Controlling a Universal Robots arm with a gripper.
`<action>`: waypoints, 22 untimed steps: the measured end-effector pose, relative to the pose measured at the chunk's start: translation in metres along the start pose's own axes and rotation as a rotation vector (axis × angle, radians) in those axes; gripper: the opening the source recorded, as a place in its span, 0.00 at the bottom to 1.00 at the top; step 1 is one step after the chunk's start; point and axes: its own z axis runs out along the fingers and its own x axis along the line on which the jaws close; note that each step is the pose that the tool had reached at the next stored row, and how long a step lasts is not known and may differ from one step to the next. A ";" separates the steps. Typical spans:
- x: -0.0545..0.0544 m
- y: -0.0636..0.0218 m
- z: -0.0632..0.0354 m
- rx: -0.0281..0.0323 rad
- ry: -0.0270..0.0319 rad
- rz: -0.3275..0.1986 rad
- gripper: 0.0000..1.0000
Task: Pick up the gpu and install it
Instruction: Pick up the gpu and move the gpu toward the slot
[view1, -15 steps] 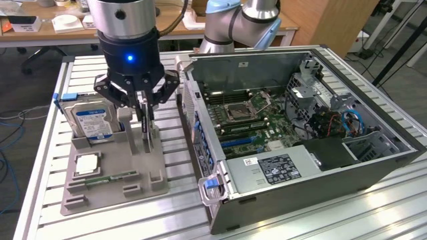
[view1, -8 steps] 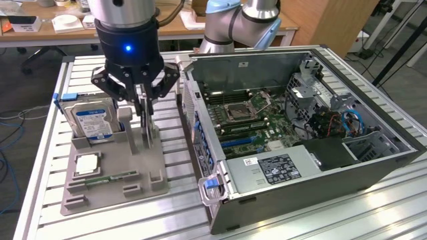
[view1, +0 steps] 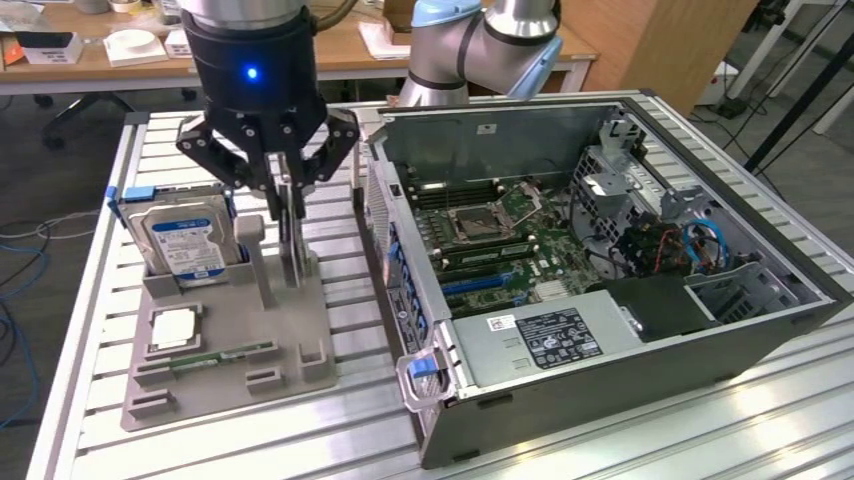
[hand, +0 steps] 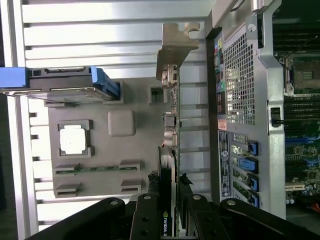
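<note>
As gripper (hand: 167, 182) grips gpu (hand: 169, 135), wrist view reveals its bracket (hand: 176, 42)

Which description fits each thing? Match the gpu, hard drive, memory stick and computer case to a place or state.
Things:
1. gpu
2. hard drive
3. memory stick
4. computer case

Descriptions:
A. side open, motherboard showing
B. lying flat in the gray holder
C. upright on edge, gripped by the hand
D. upright in the gray holder, blue-white label facing out

Pairs: 1-C, 2-D, 3-B, 4-A
</note>
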 end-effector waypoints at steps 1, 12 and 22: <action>0.000 0.0001 -0.0023 0.0000 0.0000 0.000 0.26; -0.001 0.0012 -0.0270 0.0001 0.0001 0.000 0.26; -0.001 0.0021 -0.0481 0.0000 0.0000 0.000 0.26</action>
